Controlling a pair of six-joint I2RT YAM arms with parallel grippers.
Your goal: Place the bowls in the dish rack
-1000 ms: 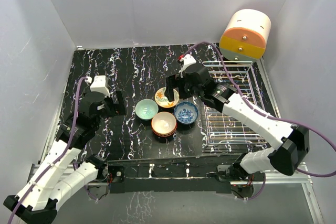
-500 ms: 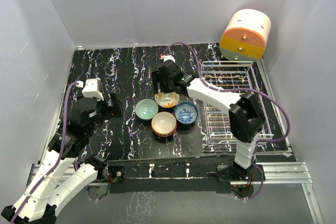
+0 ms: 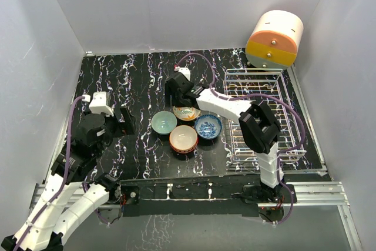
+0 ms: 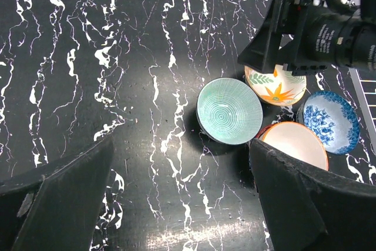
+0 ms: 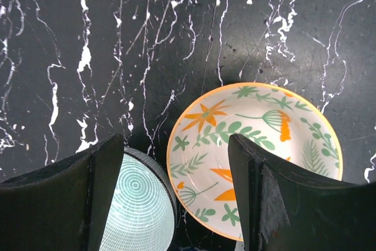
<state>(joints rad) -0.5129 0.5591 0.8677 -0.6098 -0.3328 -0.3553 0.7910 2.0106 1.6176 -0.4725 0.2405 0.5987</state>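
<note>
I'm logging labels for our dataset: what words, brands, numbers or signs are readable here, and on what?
No readable text in any view.
The bowls show only painted patterns.
The dish rack and the drawer box carry no lettering that can be seen.

Right arm (image 3: pixel 226 105) reached forward and across to its left, elbow bent high | right gripper (image 5: pixel 174 145) faced down, jaws parted | left arm (image 3: pixel 73 163) sat crooked | left gripper (image 4: pixel 181 145) hung aloft, jaws spread wide
</note>
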